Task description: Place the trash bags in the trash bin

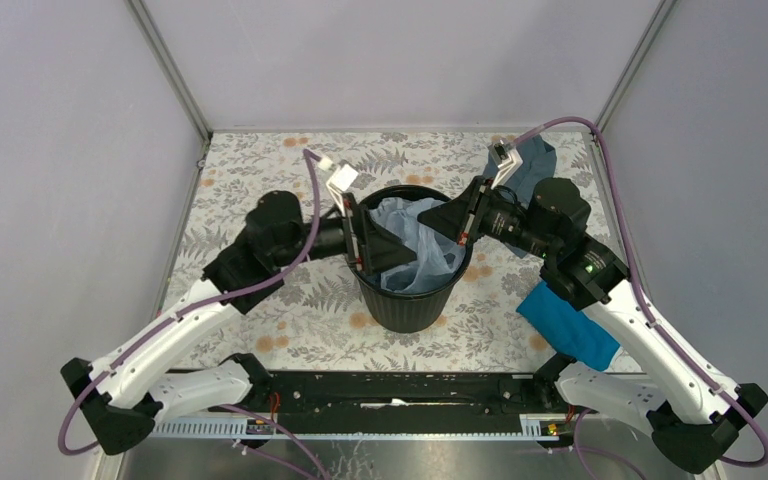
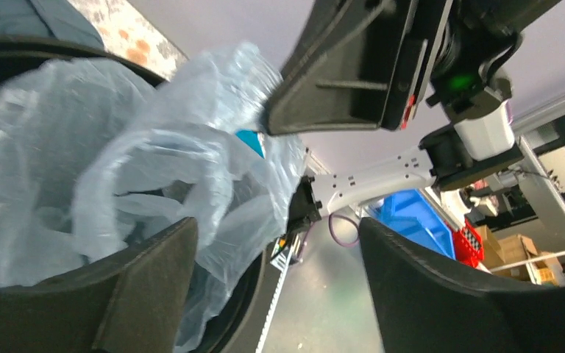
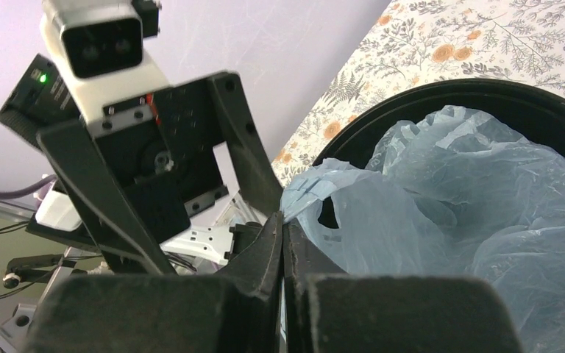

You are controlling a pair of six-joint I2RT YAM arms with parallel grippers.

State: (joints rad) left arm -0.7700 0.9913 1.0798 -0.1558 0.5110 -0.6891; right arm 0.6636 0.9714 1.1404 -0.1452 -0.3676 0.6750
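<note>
The black ribbed trash bin (image 1: 405,312) stands mid-table with the pale blue trash bag (image 1: 415,250) bunched in its mouth. My left gripper (image 1: 378,250) sits at the bin's left rim. In the left wrist view it (image 2: 279,272) is open, with the bag (image 2: 154,147) hanging loose beside its left finger (image 2: 140,287) over the rim (image 2: 246,290). My right gripper (image 1: 435,222) reaches over the far right rim. Its jaws (image 3: 283,228) are shut, pinching an edge of the bag (image 3: 449,198) above the bin (image 3: 485,92). The left wrist view shows its tip (image 2: 272,118) against the bag.
A bright blue cloth (image 1: 565,325) lies under my right arm at the front right. A dull grey-blue cloth (image 1: 535,165) lies at the back right. The floral table cover (image 1: 260,170) is bounded by metal frame posts and grey walls.
</note>
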